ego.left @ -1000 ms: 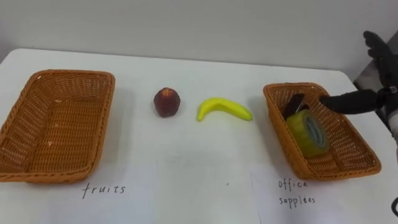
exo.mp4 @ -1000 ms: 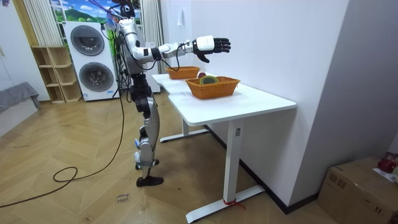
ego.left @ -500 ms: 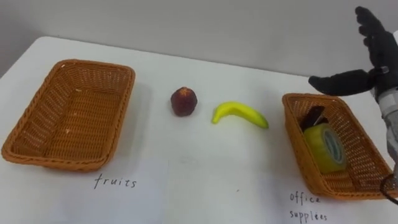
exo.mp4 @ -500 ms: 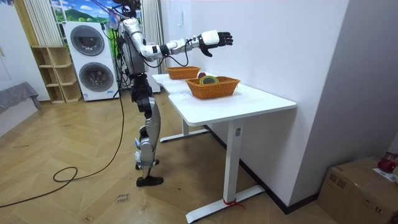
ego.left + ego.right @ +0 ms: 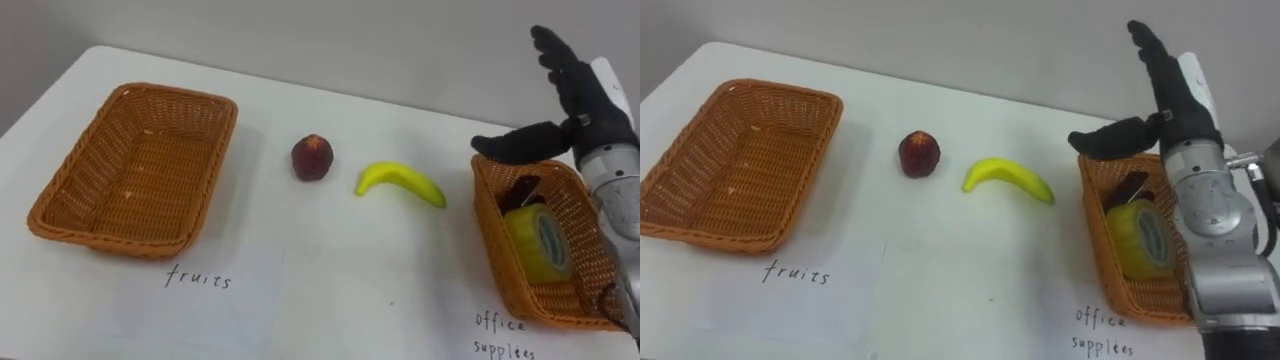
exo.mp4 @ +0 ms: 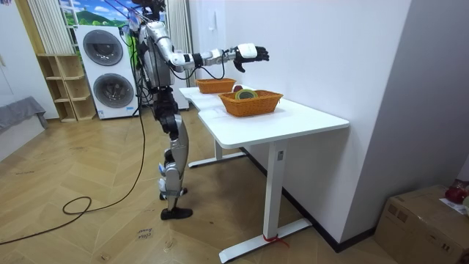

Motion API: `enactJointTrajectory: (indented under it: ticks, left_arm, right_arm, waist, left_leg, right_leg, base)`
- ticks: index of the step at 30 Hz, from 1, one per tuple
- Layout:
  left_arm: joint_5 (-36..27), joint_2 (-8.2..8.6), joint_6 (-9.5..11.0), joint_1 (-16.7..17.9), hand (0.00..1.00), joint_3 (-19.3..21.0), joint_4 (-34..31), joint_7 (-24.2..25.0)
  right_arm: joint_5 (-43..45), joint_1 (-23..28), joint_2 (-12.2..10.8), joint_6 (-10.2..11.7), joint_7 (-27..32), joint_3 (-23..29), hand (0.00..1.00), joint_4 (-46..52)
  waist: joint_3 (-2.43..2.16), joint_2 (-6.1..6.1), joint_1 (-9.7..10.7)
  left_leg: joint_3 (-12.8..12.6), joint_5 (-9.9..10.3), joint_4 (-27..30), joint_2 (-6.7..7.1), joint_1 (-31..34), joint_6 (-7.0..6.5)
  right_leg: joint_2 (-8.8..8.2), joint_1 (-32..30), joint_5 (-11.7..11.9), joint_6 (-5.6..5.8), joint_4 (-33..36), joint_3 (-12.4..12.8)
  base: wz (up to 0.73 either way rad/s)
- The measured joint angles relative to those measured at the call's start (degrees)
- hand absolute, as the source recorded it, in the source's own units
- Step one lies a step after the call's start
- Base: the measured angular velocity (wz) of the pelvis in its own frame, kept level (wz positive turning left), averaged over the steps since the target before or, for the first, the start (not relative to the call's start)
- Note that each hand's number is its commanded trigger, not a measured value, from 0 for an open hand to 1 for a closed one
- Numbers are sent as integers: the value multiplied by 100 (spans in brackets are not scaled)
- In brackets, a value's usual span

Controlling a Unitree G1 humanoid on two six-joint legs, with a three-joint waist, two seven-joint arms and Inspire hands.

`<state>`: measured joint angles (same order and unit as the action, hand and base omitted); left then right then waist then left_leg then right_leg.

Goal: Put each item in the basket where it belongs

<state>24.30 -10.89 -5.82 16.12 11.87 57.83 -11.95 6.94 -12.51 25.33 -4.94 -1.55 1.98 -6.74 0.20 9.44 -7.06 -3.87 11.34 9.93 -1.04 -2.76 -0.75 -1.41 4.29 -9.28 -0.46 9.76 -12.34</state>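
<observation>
Black right hand (image 5: 585, 115) splayed open, empty, over brown wicker basket (image 5: 488, 200) — yellow tape roll (image 5: 537, 243), dark item (image 5: 520, 188) (maybe clip) inside. Dark-red round fruit (image 5: 313, 157), yellow banana (image 5: 400, 183) on white table (image 5: 420, 270). Room view — washing machines (image 6: 110, 88) behind robot.

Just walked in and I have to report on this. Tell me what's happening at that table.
The robot stands at the white table, its right hand raised open above the office supplies basket, holding nothing. That basket holds a yellow tape roll and a dark item. The peach and banana lie between the baskets, not yet in the fruits basket.
</observation>
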Motion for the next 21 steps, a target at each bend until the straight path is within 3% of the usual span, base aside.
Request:
enactJointTrajectory:
  ticks: [6, 21]
  left_arm:
    - [-3, -130, 0, -39, 0, -15, -94, 20]
    - [4, -191, -20, -167, 0, -32, -96, 137]
  right_arm:
    - [288, -16, 6, -18, -115, -257, 0, -211]
    - [465, -313, 7, -17, -358, -535, 0, -382]
  waist:
    - [-12, 161, -120]
    - [22, 213, -182]
  left_leg:
    - [129, -2, 104, 62, 167, -2]
    - [271, -1, 169, 84, 327, -4]
  right_leg:
    - [-25, -85, 2, -4, -1, -201]
    - [-41, -144, 2, -3, -12, -352]
  base:
    - [11]
    - [6]
